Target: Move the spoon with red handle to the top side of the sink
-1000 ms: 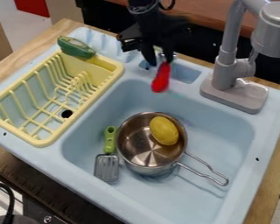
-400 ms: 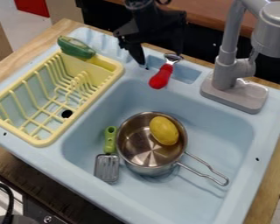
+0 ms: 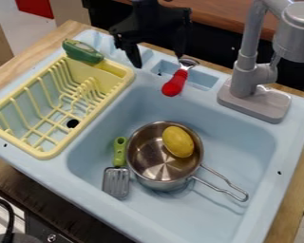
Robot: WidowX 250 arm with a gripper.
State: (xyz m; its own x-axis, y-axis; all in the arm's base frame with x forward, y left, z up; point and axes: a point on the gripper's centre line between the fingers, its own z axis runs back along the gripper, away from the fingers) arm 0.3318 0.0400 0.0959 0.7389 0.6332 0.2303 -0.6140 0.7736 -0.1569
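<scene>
The black gripper (image 3: 158, 58) hangs over the sink's back edge with its fingers spread wide and nothing held between them. Its right finger is just above the metal end of the spoon; I cannot tell whether they touch. The spoon with the red handle (image 3: 175, 83) lies at the recess along the top side of the blue sink (image 3: 142, 97), metal end toward the back, handle end over the basin's upper edge.
A metal pot (image 3: 148, 163) holding a yellow object (image 3: 178, 141) stands in the basin, beside a green-handled spatula (image 3: 116, 180). On the left is a yellow dish rack (image 3: 53, 149) with a green object (image 3: 83, 51). The grey faucet (image 3: 243, 80) rises at the right.
The gripper has let go of the spoon, opened, and shifted up and left. The spoon, earlier at the gripper's fingers, now rests on the sink's top side.
</scene>
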